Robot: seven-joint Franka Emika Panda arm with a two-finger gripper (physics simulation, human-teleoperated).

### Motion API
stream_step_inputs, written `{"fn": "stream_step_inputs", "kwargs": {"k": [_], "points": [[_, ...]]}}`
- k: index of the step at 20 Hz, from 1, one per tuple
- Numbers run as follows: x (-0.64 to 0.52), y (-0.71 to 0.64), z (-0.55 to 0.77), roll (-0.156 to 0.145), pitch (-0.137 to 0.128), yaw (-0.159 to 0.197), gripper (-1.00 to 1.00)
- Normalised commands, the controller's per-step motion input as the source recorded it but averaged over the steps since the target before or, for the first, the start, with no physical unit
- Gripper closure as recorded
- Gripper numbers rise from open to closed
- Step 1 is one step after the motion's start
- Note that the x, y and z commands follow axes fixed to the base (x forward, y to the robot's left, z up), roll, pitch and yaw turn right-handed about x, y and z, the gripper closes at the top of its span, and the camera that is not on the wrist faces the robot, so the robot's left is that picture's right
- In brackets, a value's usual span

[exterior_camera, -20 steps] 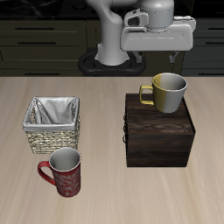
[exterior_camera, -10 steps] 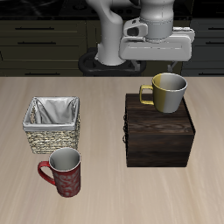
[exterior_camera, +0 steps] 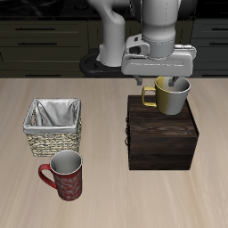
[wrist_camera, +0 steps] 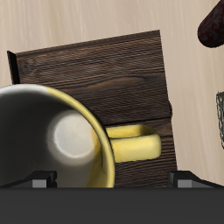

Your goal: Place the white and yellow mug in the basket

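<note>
The white and yellow mug stands upright on top of the dark brown wooden box, with its yellow handle pointing toward the basket's side. The basket, woven tan wicker with a grey-white lining, sits on the table apart from the box and holds nothing. My gripper hangs just above the mug's rim, open and holding nothing. In the wrist view the mug fills the lower left of the frame close up, with its pale inside and yellow handle showing, and the gripper has its fingertips spread wide apart.
A dark red patterned mug stands in front of the basket near the table's front edge. The wooden box shows under the mug in the wrist view. Dark cabinets and the robot's base are behind the table.
My gripper has come down and forward from high above the table's back until it is just over the yellow mug. The mug, box and basket have not moved.
</note>
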Motion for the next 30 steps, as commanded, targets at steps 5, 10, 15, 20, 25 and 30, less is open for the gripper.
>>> {"fn": "stream_step_inputs", "kwargs": {"k": [5, 10, 15, 20, 25, 30], "points": [[-0.12, 0.03, -0.38, 0.027, 0.050, -0.002, -1.00], [-0.07, 0.05, -0.18, 0.049, 0.024, 0.007, 1.00], [-0.09, 0.05, -0.01, 0.046, -0.017, 0.000, 1.00], [0.05, -0.07, 0.04, 0.045, -0.010, -0.010, 1.00], [-0.01, -0.15, 0.07, 0.012, -0.023, 0.009, 1.00], [-0.19, -0.12, 0.14, 0.044, -0.058, 0.028, 1.00]]}}
